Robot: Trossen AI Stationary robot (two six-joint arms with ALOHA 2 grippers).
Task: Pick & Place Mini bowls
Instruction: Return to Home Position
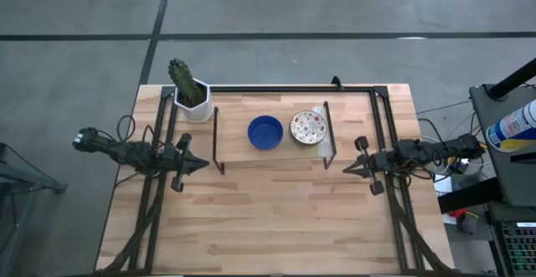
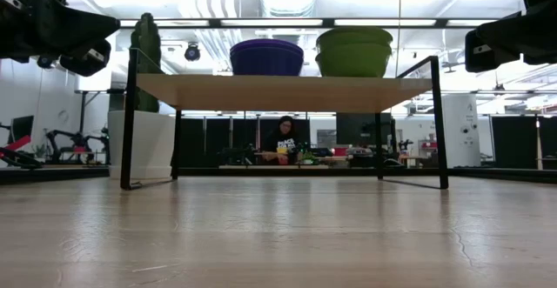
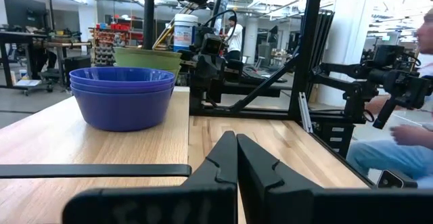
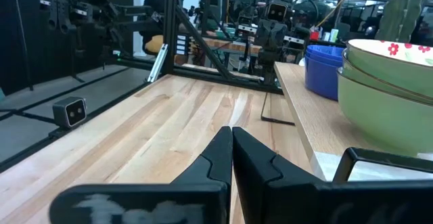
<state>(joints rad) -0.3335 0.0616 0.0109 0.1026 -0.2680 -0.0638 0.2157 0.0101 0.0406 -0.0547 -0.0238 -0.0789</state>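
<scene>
A stack of deep blue mini bowls (image 1: 265,132) and a stack of green-walled mini bowls with white, red-flowered insides (image 1: 308,127) stand side by side on a low wooden shelf with black legs (image 1: 272,155). The low view shows the blue stack (image 2: 266,57) and the green stack (image 2: 353,51) on the shelf top. My left gripper (image 1: 203,164) hovers shut at the shelf's left, above the table. My right gripper (image 1: 346,169) hovers shut at the shelf's right. The blue stack (image 3: 122,95) shows in the left wrist view, the floral stack (image 4: 389,92) in the right wrist view.
A cactus in a white hexagonal pot (image 1: 192,93) stands at the shelf's far left corner. Black frame rails (image 1: 276,88) run along the table's far edge and both sides. Bare wooden tabletop (image 1: 276,218) spreads in front of the shelf. A person (image 2: 284,137) sits beyond the table.
</scene>
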